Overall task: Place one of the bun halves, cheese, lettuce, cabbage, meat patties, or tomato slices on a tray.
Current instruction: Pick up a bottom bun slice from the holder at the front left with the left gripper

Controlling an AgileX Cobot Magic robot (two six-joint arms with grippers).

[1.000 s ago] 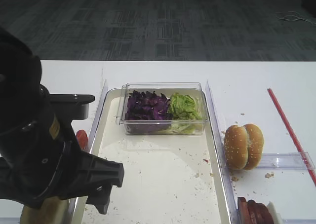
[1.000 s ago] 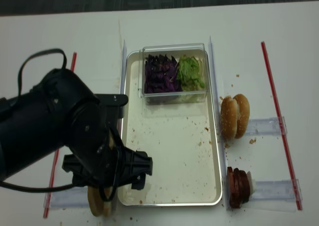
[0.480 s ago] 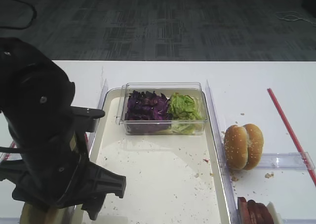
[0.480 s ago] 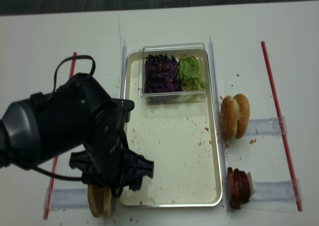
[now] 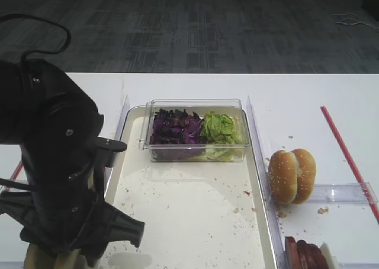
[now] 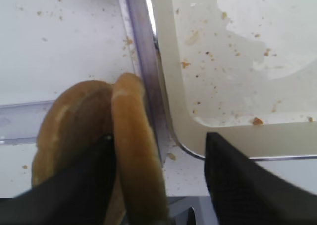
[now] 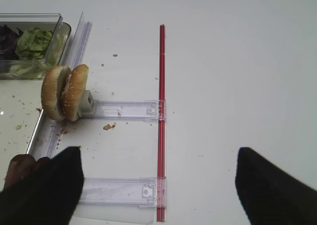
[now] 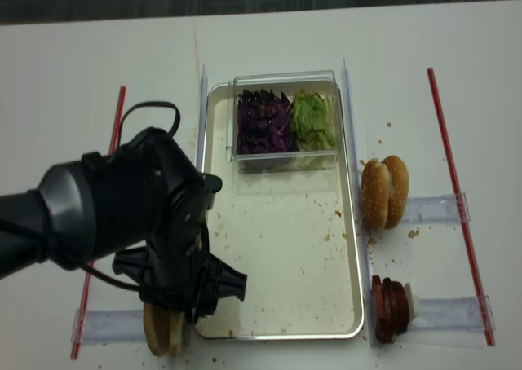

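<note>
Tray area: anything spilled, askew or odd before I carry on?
Only crumbs: they speckle the tray floor and the table beside the sesame buns. The clear box of cabbage and lettuce sits square at the tray's far end. Nothing looks tipped or damaged.

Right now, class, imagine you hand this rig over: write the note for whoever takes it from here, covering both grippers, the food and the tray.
Left gripper: open, jaws straddling the plain bun half, which stands on edge just left of the tray; the right finger is not touching it.
Right gripper: open, empty, over bare table.
Cabbage and lettuce: in the clear box at the tray's far end.
Meat patties and sesame buns: right of the tray.
Done: nothing placed.
Left: grip the bun half, lift it, set it on the tray.
</note>
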